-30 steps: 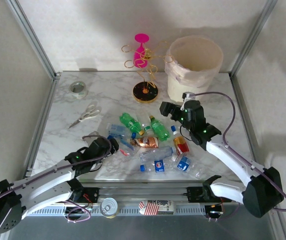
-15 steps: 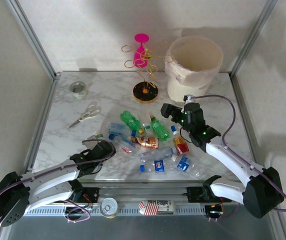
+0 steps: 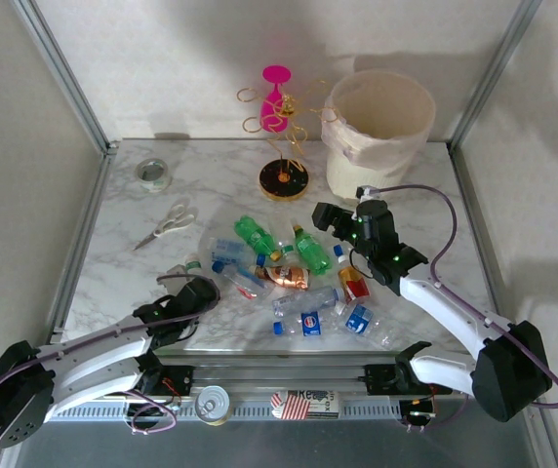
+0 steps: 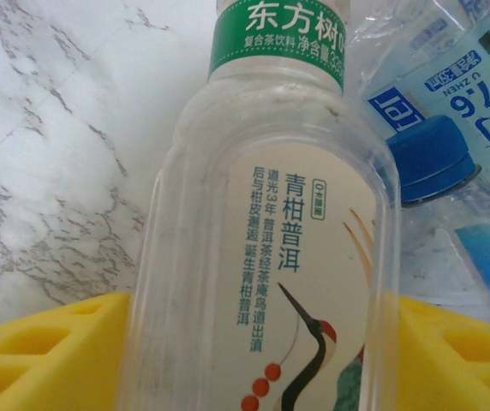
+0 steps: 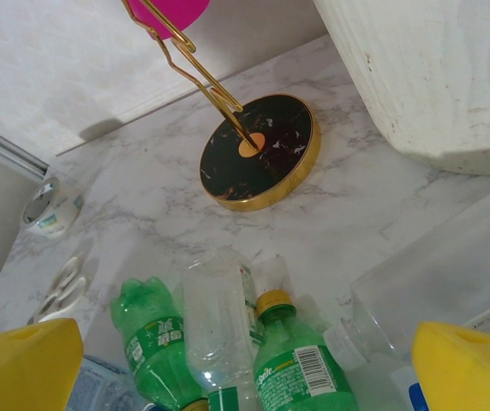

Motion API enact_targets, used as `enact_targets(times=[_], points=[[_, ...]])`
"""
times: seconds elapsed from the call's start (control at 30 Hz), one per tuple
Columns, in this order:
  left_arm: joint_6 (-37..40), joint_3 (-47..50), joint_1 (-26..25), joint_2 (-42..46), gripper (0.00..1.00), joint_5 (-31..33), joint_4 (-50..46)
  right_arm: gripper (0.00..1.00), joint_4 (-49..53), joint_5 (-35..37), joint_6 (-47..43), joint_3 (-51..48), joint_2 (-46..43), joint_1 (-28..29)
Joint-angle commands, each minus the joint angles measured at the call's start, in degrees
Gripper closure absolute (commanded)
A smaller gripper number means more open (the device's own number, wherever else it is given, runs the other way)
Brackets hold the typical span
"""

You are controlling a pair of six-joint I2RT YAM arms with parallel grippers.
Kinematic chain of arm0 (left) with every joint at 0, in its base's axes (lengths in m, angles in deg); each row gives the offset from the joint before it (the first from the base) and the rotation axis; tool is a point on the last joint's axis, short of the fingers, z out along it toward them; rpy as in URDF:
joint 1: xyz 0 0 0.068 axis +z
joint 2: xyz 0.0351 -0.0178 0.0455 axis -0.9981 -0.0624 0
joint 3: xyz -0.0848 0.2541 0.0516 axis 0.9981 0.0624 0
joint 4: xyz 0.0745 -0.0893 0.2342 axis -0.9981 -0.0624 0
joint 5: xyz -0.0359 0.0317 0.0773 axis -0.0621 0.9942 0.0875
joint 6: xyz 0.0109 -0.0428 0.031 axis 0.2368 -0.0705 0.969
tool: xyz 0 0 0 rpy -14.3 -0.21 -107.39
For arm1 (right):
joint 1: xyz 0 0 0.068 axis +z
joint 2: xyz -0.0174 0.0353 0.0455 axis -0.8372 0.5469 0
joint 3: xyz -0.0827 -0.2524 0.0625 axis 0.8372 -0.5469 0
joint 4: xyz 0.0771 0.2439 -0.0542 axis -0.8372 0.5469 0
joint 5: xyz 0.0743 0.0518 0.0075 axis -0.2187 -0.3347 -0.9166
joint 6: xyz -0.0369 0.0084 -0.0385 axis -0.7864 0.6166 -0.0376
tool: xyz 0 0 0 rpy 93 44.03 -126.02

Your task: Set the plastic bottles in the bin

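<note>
Bin (image 3: 369,168) far right on the table, white liner inside, its floor hard to make out. Plastic bottles (image 3: 294,278) heaped mid-table, well apart from it. Left gripper (image 4: 262,360) closing on a clear tea bottle (image 4: 262,171) with both ends cut off. Right gripper (image 5: 245,368) wide open, holding nothing, above the green bottles (image 5: 301,372).

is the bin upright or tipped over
Upright: the bin stands on its base at the far right, with its open rim facing up.

The gold stand (image 3: 284,180) sits beside the bin (image 3: 342,175); bottles (image 3: 310,252) crowd mid-table.
</note>
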Motion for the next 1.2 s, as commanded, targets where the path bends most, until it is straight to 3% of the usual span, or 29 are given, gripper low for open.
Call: enact_targets(times=[0.0, 0.23, 0.47, 0.67, 0.83, 1.17], points=[[-3.4, 0.8, -0.3, 1.6, 0.41, 2.7, -0.3, 0.01, -1.9, -2.1, -0.5, -0.9, -0.3, -0.2], [3.0, -1.0, -0.2, 12.1, 0.49, 3.7, 2.8, 0.01, -7.5, -12.5, -2.5, -2.9, -1.0, -0.1], [18.7, -2.0, -0.2, 21.7, 0.50, -4.6, 20.4, 0.01, -14.9, -20.7, -3.3, -3.5, -0.9, 2.4], [26.1, -5.2, -0.2, 16.8, 0.50, -12.6, 29.8, 0.01, -20.3, -23.6, -2.4, -2.5, 0.2, 6.8], [26.9, -6.4, -0.4, 10.1, 0.50, -16.8, 36.0, 0.01, -22.3, -24.0, -1.9, -0.2, 3.0, 11.1], [29.3, -6.9, -3.3, 5.3, 0.51, -16.9, 39.8, 0.04, -26.0, -25.7, 0.5, 2.8, 10.5, 14.7]])
